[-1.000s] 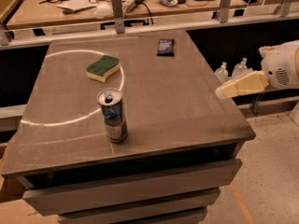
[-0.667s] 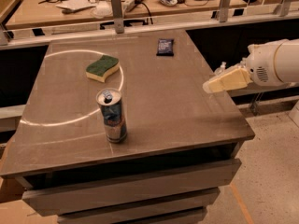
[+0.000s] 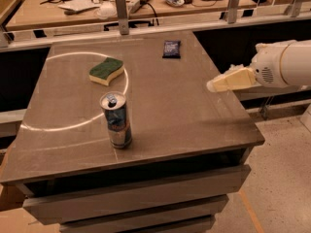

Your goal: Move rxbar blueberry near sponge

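The rxbar blueberry (image 3: 171, 48), a small flat dark navy wrapper, lies near the far edge of the table, right of centre. The sponge (image 3: 106, 71), green on top over pale yellow foam, lies to its left on the far left part of the table. My gripper (image 3: 212, 85) comes in from the right on a white arm, its pale yellow tip over the table's right edge. It is nearer me than the rxbar and touches nothing.
A tall blue-silver drink can (image 3: 116, 120) stands upright near the table's front centre. The brown table (image 3: 194, 125) has drawers below. A railing with metal posts (image 3: 122, 13) runs behind it, and a cluttered desk lies beyond.
My gripper has moved left, from off the right side to above the table's right edge. The rxbar, sponge and can have not moved.
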`<state>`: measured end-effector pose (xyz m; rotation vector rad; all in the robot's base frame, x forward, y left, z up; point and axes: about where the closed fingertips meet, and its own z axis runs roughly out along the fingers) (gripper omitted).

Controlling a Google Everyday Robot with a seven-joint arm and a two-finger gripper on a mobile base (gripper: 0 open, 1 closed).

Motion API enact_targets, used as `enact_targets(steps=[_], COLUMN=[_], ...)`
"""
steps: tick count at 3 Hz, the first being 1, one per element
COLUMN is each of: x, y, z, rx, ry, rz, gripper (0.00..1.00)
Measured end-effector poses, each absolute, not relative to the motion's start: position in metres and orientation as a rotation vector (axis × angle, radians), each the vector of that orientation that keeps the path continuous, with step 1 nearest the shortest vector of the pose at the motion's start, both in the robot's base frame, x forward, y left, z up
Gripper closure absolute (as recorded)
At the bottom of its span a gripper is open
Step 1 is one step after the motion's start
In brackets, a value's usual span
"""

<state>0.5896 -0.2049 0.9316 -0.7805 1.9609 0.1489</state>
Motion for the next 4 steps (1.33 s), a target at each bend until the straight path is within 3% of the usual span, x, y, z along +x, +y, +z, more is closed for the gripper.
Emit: enact_targets(steps=[4], x=[0.729], y=[-0.152], z=[0.909], rx=[-0.511], ry=[1.8], rz=[0.16], gripper=[0.0])
